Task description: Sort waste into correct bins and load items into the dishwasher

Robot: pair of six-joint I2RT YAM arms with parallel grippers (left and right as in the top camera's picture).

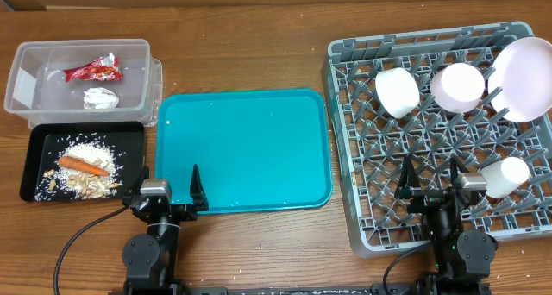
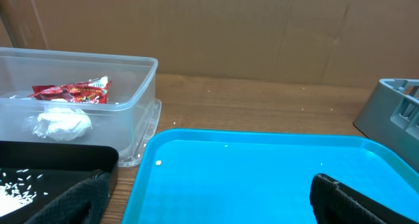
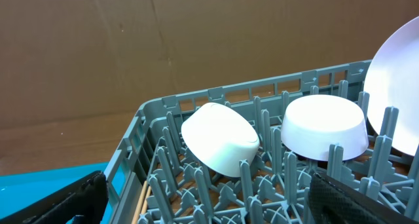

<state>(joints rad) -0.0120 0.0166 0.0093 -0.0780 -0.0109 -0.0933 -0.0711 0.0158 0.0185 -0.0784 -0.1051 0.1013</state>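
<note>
The clear tub at the far left holds the red wrapper and the white tissue. The black tray in front of it holds rice and the carrot. The grey dish rack on the right holds two bowls, the plate and the cup. Chopsticks lie along the rack's left wall in the right wrist view. My left gripper is open and empty over the teal tray's front left corner. My right gripper is open and empty over the rack's front.
The teal serving tray lies in the middle with a few specks on it. The wooden table's front edge is close behind both arm bases. A brown cardboard wall stands behind the table in the wrist views.
</note>
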